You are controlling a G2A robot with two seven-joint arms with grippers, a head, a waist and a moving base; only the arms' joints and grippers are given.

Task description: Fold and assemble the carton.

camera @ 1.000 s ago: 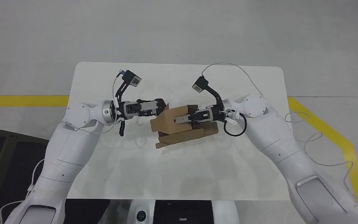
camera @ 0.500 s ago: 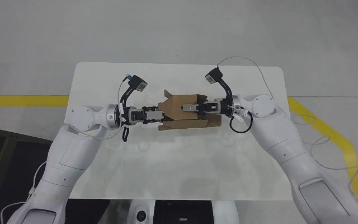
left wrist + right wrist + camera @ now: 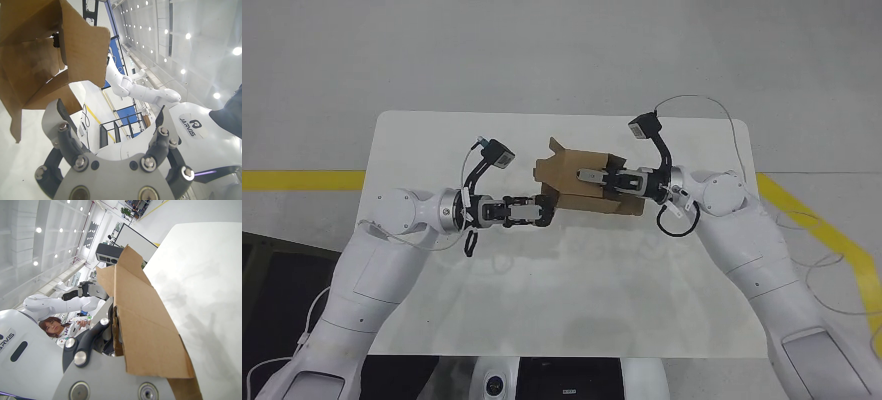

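Note:
The brown carton hangs above the far middle of the white table, partly unfolded, with flaps sticking out at its left end. My right gripper comes in from the right and is shut on one of the carton's walls; a dark finger lies against the cardboard. My left gripper sits just below the carton's left end and is open. In the left wrist view its fingers stand wide apart under the carton's open end, one close to a flap.
The table's front half and left side are bare white surface. A thin cable loops over the far right corner. A yellow floor line runs past both sides of the table.
The right arm has carried the carton up and toward the table's far side, turning it more level. The left gripper has shifted right and has come from beside to just below the carton's left end.

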